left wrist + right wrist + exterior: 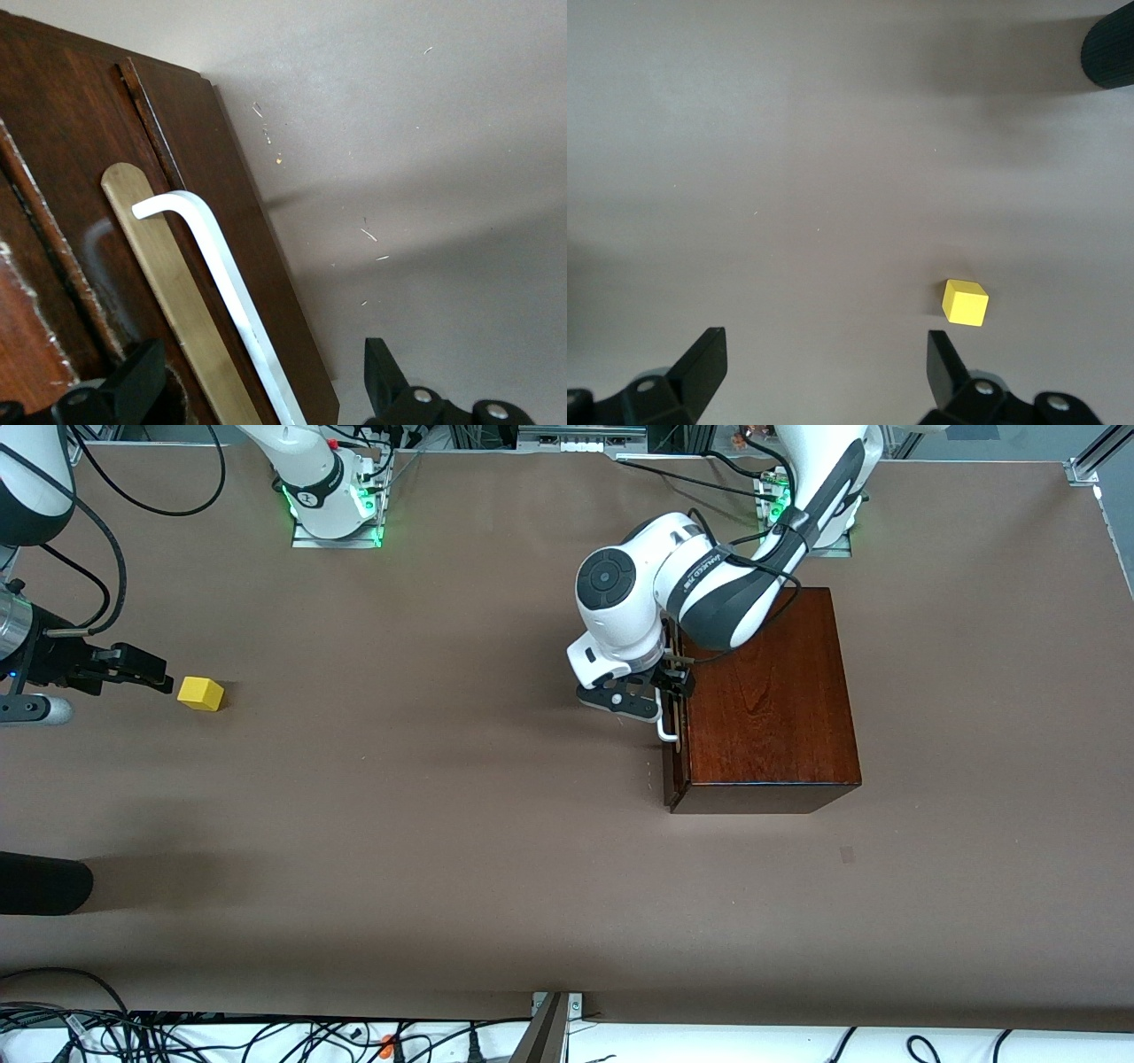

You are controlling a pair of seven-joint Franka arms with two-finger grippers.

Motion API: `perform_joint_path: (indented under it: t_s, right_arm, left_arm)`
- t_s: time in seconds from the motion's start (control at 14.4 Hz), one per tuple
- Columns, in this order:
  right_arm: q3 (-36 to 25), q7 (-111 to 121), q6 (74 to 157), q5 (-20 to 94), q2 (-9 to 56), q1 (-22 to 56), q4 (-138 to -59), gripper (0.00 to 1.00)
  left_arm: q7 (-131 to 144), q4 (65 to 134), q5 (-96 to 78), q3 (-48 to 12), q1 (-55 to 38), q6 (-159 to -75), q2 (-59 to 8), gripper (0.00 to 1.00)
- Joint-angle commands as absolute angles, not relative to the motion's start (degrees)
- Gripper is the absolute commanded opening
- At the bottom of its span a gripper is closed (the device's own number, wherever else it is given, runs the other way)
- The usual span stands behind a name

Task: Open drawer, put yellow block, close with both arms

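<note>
Drawer (675,726) sits closed in its box (766,691). Left end effector (660,691) is released around the white handle (226,274). Right end effector (824,372), released, hangs high above the table where the yellow block (200,693) lies.

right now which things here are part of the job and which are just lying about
Part of the job:
- drawer, shut in the wooden box, with its white handle
- yellow block
- left gripper, open at the handle
- right gripper, open high above the table

Just lying about:
- black cylinder at the table's edge
- cables
</note>
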State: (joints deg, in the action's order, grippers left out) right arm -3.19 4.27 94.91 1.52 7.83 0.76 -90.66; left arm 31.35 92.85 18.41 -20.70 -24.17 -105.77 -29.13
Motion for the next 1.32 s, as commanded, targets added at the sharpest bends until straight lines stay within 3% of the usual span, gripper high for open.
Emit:
perform_joint_path:
  t_s: [0.0, 1.25]
  right_arm:
    - [-3.3, 4.9, 95.1, 1.1, 6.9, 0.7, -91.1, 1.0]
    - [-3.4, 4.8, 94.1, 1.0, 7.0, 0.8, -91.4, 1.0]
  left_arm:
    - [32.8, 92.7, 20.5, -20.7, -24.4, -105.7, -29.8, 1.0]
    - [36.5, 92.5, 22.4, -20.7, -26.5, -107.8, -32.5, 1.0]
